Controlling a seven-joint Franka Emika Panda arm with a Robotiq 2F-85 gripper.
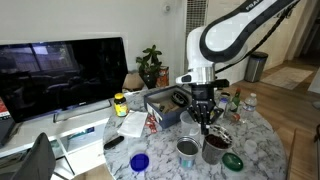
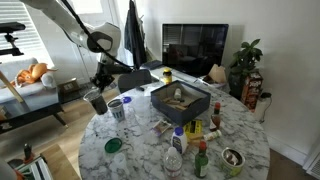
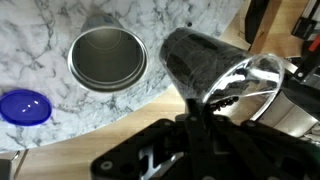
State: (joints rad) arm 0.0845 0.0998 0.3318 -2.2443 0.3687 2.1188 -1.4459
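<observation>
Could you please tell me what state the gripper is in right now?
Gripper: closed, apparently holding the dark cup by its rim.

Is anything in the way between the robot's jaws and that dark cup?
No, nothing visible. The gripper is shut right at the dark cup. The steel cup and blue lid sit off to one side on the marble table.

Round marble table crowded with clutter: an empty steel cup near a blue lid, a green lid, a dark tray of items, several small bottles. Behind it, a dark-screened television and a leafy potted plant
</observation>
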